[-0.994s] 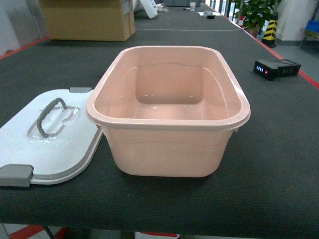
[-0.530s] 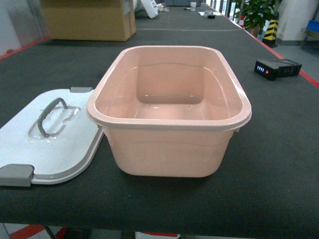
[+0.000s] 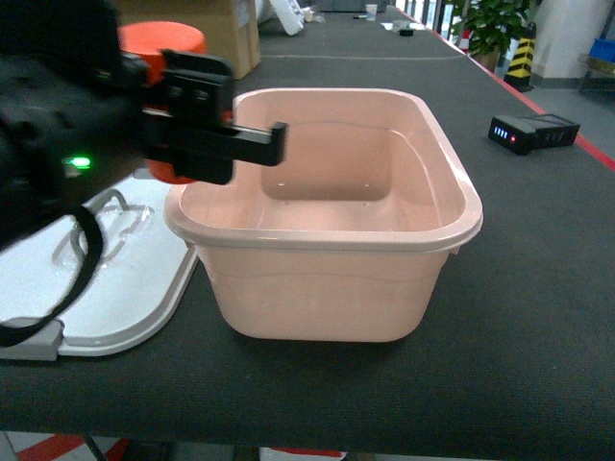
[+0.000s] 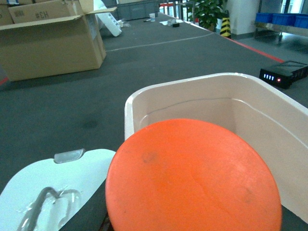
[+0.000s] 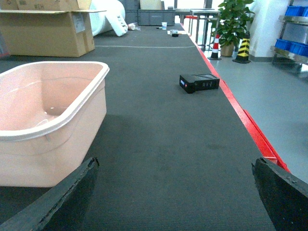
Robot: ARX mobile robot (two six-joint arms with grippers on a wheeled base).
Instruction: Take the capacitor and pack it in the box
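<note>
A warehouse — cardboard carton (image 4: 50,41), blue bins (image 4: 281,18), hazard-striped post (image 5: 243,48)

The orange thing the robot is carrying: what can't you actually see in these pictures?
- Capacitor: left wrist view shows only its top; the lower edge cuts off the sides.
- Left gripper: in the head view its black body hides the grip on the capacitor.
- Lid: partly covered by the arm.
- Right gripper: only two dark tips show.

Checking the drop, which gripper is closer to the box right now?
Left. The left gripper holds the capacitor over the box rim; the right gripper sits off its right side.
</note>
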